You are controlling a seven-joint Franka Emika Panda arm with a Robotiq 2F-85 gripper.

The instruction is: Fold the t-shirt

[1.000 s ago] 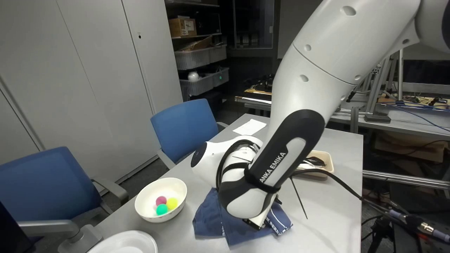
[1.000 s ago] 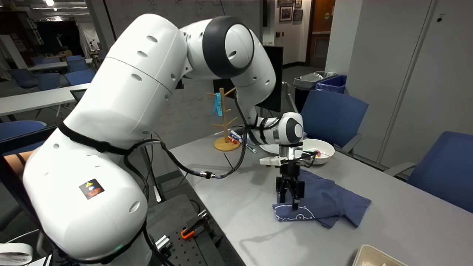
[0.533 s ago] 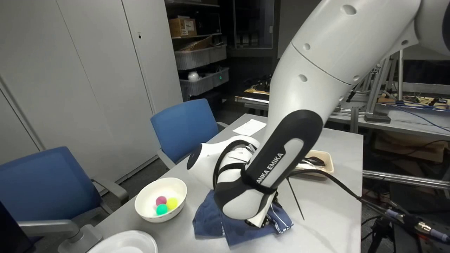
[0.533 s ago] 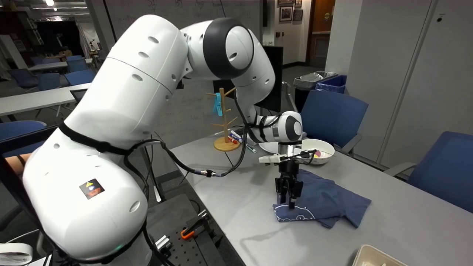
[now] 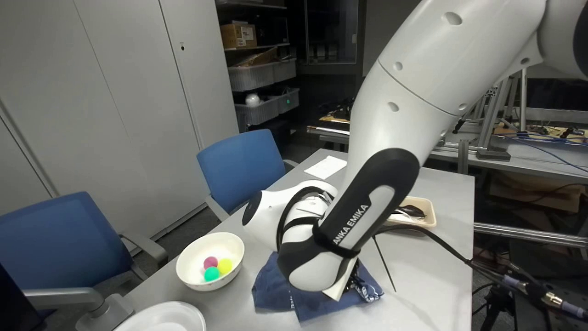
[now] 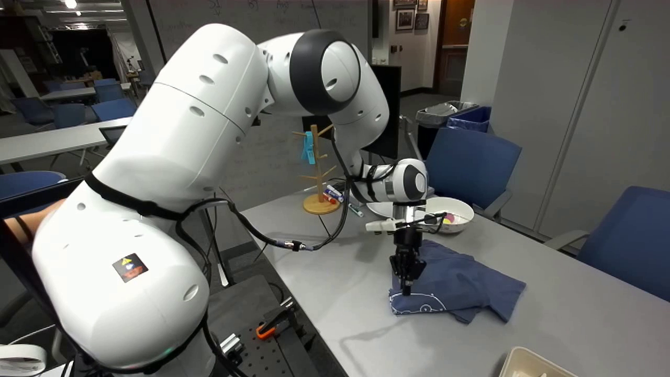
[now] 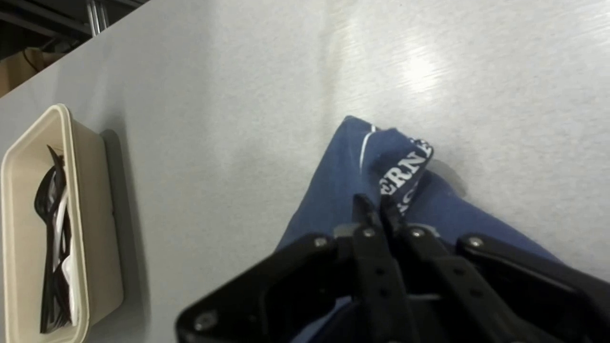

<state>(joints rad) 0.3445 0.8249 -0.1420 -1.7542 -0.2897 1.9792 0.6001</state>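
Observation:
The t-shirt (image 6: 466,283), dark navy with a white line drawing along its near edge, lies partly folded on the table in both exterior views. My gripper (image 6: 406,289) points down at a slant at the printed edge. Up close in the wrist view, the jaws of the gripper (image 7: 374,200) are brought together, and the t-shirt (image 7: 324,205) puckers up between the fingertips, its white lettering (image 7: 405,171) creased into a ridge just beyond them. The arm hides much of the gripper and part of the t-shirt (image 5: 317,303) in an exterior view.
A white bowl (image 5: 225,248) with coloured balls stands beside the shirt, near a white plate (image 5: 198,317). A tan bin (image 7: 100,224) of cutlery sits on the table. A wooden peg stand (image 6: 317,178) and markers (image 6: 333,193) are at the table's end. Blue chairs (image 6: 471,162) border it.
The fingers have come together from a wide stance, gathering the printed edge of the t-shirt into a crease. The wrist has shifted slightly; the rest of the shirt lies as before.

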